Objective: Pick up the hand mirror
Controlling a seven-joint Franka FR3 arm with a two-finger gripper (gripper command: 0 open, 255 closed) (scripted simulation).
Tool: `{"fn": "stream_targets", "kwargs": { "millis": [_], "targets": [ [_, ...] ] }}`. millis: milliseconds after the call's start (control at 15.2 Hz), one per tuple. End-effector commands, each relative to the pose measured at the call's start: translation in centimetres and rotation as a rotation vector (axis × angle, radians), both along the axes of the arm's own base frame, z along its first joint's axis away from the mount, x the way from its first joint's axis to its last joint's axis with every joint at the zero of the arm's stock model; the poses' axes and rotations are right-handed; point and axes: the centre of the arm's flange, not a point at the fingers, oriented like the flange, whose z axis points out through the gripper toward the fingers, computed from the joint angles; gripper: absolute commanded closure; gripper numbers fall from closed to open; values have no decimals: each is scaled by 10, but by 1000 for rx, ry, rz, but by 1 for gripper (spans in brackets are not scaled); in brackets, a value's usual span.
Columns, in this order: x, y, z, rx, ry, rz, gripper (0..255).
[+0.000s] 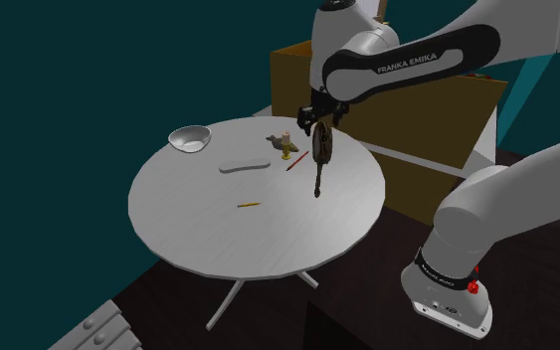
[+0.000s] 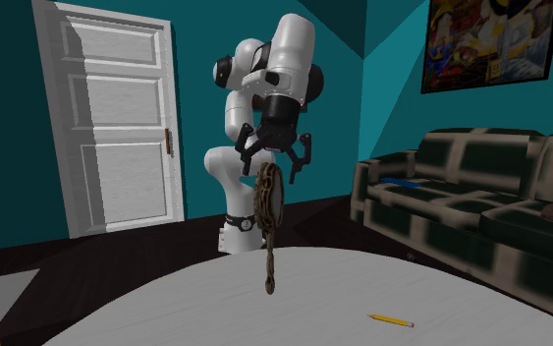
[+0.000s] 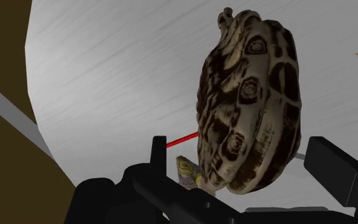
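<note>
Has the black gripper open around the hand mirror (image 2: 267, 201), fingers clear of the oval head on two sides. The mirror is above the round table (image 1: 268, 239), near its rim, with the handle pointing straight down. Cannot tell whether the handle end is fully clear of the tabletop.

Could turn or swing once gripped, since the long handle reaches well below the fingers. Could also slip out: rounded, bulging back, carved in relief with small rosettes, so probably uneven contact for flat pads. Could sweep the thin red stick (image 1: 295, 164) and the small yellowish figurine (image 1: 285, 149), both on the table just beside the mirror, if carried sideways while this low.

Looks mottled brown and cream, with a thick ornamented rim. Has a slim, knobby handle ending in a small ring. Below, a pale grey tabletop with fine brushed streaks, matt, and a slender yellow pencil (image 2: 391, 320) lying flat on it.
</note>
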Motion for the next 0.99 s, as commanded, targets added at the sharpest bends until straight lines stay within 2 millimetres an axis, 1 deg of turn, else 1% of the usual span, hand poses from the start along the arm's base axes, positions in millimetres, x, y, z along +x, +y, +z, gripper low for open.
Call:
{"fn": "stream_targets", "kwargs": {
  "millis": [0, 594, 924],
  "targets": [
    [0, 0, -2, 0, 0, 0, 255],
    [0, 0, -2, 0, -1, 0, 255],
    [0, 0, 25, 0, -1, 0, 255]
  ]
}}
